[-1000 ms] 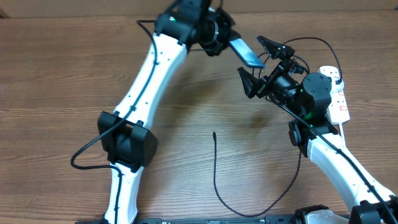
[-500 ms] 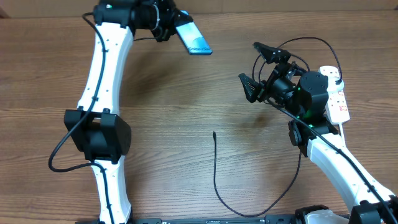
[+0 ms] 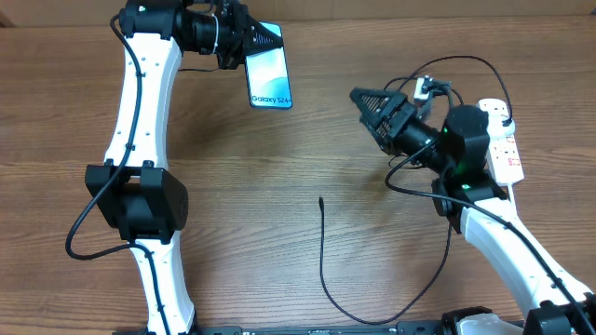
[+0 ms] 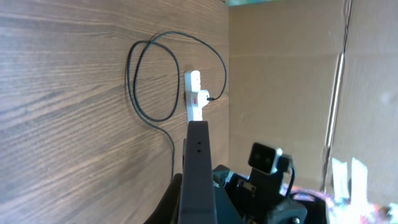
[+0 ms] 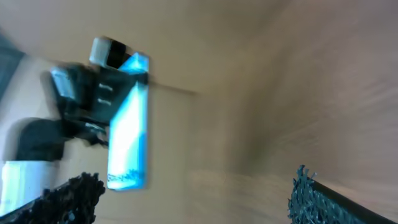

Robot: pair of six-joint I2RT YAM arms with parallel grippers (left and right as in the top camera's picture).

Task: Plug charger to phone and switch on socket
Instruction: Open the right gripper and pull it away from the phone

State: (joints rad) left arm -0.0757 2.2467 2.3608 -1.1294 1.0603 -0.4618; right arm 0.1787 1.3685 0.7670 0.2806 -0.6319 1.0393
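The phone (image 3: 270, 76) shows "Galaxy S24+" in dark letters along the lower edge of its light blue screen. It is held above the desk (image 3: 279, 158) at about 12 o'clock, screen facing up. The left tool (image 3: 264, 37) is clamped tight on its upper end. In the left wrist view the phone (image 4: 199, 168) appears edge-on between the fingers. The left arm (image 3: 140, 140) runs up from 7 o'clock to 11 o'clock, its wrist turned toward 3 o'clock.

The right arm (image 3: 507, 242) rises from 5 o'clock and folds at 3 o'clock. The right tool (image 3: 371, 113) points toward 10 o'clock, jaws spread wide with nothing in them.

The socket (image 3: 503, 140) lies at 3 o'clock; its red marks are too small to read. The charger (image 3: 321, 242) has its tip free near the centre, and its cable loops toward 6 o'clock.
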